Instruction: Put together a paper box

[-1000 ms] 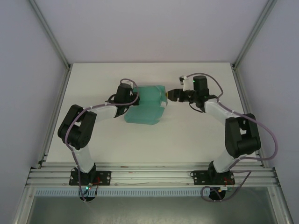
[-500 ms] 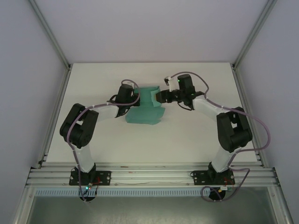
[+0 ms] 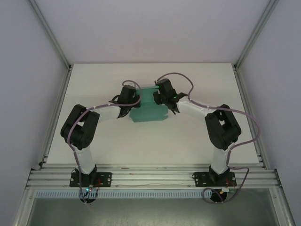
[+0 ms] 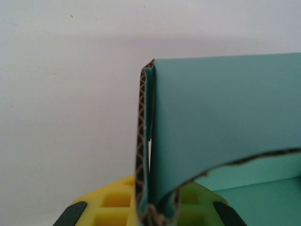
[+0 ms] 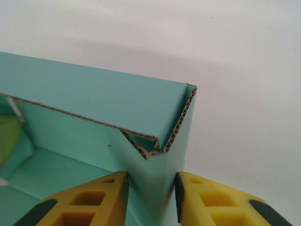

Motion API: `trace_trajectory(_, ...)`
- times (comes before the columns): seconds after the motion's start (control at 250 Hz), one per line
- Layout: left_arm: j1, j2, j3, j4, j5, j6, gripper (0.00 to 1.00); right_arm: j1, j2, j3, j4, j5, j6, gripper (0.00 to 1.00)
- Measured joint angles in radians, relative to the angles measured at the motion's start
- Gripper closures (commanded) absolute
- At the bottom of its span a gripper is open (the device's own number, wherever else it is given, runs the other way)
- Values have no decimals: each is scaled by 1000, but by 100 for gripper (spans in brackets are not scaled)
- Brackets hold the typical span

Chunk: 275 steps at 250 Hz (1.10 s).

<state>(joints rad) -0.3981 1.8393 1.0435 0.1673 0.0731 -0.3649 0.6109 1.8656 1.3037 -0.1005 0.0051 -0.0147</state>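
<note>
Teal paper box (image 3: 148,110): right wall is now up, my right pincer (image 5: 150,182) is closing around it, left pincer (image 4: 155,208) grips the opposite wall, so both sides stand.

The paper box (image 3: 148,113) is teal green, and its cut edges show a brown wavy stripe. The left gripper (image 4: 157,209) and the right gripper (image 5: 151,188) are yellow with black pads (image 5: 42,214). The table (image 3: 188,136) is white, the cables (image 3: 176,73) purple
</note>
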Motion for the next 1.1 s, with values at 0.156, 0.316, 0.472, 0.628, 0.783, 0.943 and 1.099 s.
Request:
trace_trajectory(0.156, -14, 0, 3, -3, -3, 0, 100, 2, 30, 16, -3, 73, 13, 80)
trace_trajectory(0.316, -21, 0, 14, -28, -5, -3, 100, 10, 52, 27, -8, 160, 32, 93)
trace_trajectory(0.472, -33, 0, 30, -30, -11, -10, 100, 39, 102, 97, -55, 338, 83, 97)
trace_trajectory(0.628, -42, 0, 39, -27, -10, -24, 100, 64, 165, 185, -141, 508, 140, 97)
trace_trajectory(0.783, -47, 0, 48, -25, -6, -34, 100, 80, 212, 259, -229, 616, 208, 96)
trace_trajectory(0.943, -49, 0, 55, -15, 16, -50, 100, 88, 244, 309, -281, 699, 267, 95)
trace_trajectory(1.099, -49, 0, 55, -21, 18, -57, 100, 86, 254, 304, -260, 678, 277, 88)
